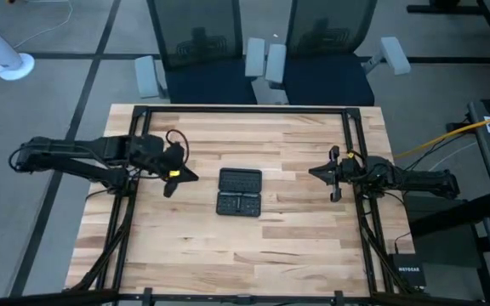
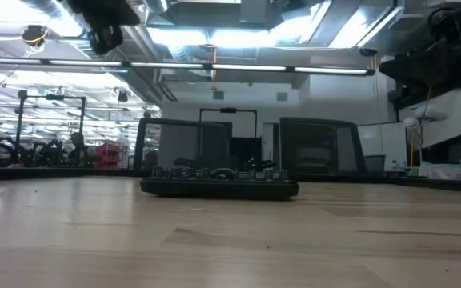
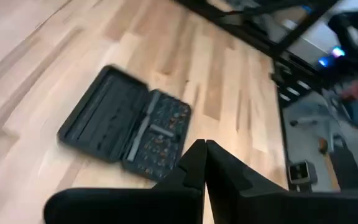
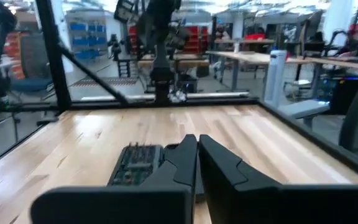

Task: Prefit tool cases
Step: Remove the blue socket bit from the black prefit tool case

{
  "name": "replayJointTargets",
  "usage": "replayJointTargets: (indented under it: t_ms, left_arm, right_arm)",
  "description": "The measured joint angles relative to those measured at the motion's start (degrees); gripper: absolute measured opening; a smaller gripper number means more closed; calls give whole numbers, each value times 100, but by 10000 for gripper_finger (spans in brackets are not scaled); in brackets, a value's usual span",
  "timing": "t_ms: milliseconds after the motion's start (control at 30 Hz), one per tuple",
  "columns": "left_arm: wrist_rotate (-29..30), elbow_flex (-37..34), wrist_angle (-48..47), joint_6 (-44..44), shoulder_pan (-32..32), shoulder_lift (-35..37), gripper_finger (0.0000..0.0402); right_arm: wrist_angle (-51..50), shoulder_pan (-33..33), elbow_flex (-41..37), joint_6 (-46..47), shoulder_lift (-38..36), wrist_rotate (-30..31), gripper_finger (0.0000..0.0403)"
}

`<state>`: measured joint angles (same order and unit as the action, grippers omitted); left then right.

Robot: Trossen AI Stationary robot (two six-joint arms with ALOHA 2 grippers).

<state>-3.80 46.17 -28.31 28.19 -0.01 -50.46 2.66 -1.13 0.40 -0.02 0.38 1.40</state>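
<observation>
We start at the left: left gripper point(image 1: 185, 175) hangs clenched on nothing, tips together, near the tool case's left side but apart from it. Centre of table point(image 1: 253, 255): the tool case point(image 1: 239, 192) lies open and flat, both halves spread, one half showing bit slots, well clear of every table edge. Right: right gripper point(image 1: 319, 172) also pinched closed and empty, pointing at the case from farther off. We judge no step has begun; both arms are moving at approach height. Next move calls for one claw to release, descend and take a half's free edge. Bare wood all round the case, so open room from both sides; frame rails run along the table edges.
</observation>
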Motion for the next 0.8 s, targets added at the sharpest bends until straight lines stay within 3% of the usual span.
replayJointTargets:
  t_ms: [67,133,200,267,300,367,567,667,800]
  left_arm:
    - [241,0,-37,284,-38,-8,0]
    - [427,0,17,622,-48,-18,0]
    - [525,22,72,814,-46,-40,0]
    - [591,138,65,809,-35,-157,0]
    - [591,225,49,709,-13,-253,0]
    - [498,511,-102,354,57,-558,0]
    - [248,1967,-1959,-1502,266,-1914,0]
    - [215,2344,-2652,-2301,350,-2433,3]
    - [-167,2300,-3119,-2645,474,-2874,29]
  right_arm:
    - [643,0,0,148,4,-24,21]
    - [1989,0,-2,721,49,178,21]
    - [3514,-2,52,1456,167,833,21]
    - [3870,0,356,2128,345,1527,21]
    - [3656,-4,597,2230,433,1555,21]
    - [2743,0,1302,2233,874,989,21]
    - [-252,4,3672,2289,3554,-711,21]
    - [-1494,2,4746,2198,4769,-908,21]
    - [-3726,-2,6073,1683,6320,-1028,21]
